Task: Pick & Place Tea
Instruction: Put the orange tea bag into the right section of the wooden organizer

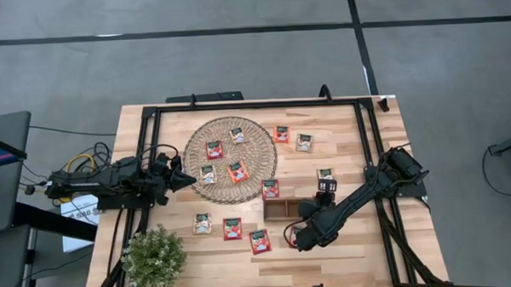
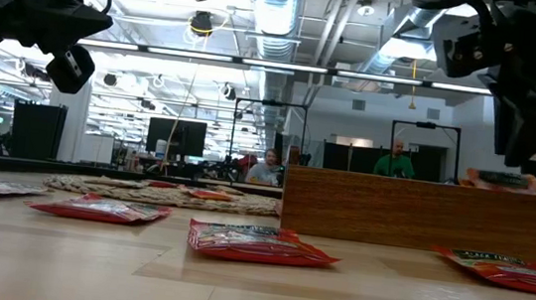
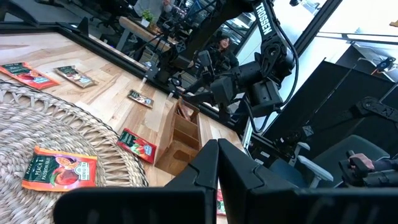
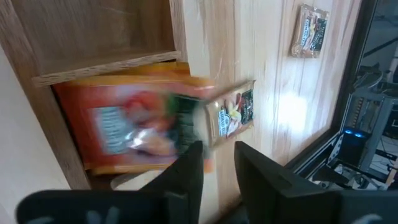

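Note:
The tea sachets are small flat squares. Several lie on the wicker mat (image 1: 230, 159) and several on the bare wood, among them a red one (image 1: 260, 240) and a beige one (image 1: 326, 174). My right gripper (image 4: 217, 149) slants down over the right end compartment of the wooden tray (image 1: 279, 210), fingers apart. An orange sachet (image 4: 118, 130) lies in that compartment. A beige sachet (image 4: 227, 115) lies on the bare wood beyond the tray's end. My left gripper (image 3: 217, 163) waits shut at the mat's left edge. My right gripper stands with its fingers apart, and the orange sachet's edge is right at the fingertips. The blur keeps me from telling whether a finger touches it. My left gripper touches nothing.
A potted plant (image 1: 155, 258) stands at the near left corner. Three sachets (image 2: 258, 242) lie in a row on the wood near the front edge, left of the tray. A black frame (image 1: 254, 103) runs round the table. People sit in the room beyond.

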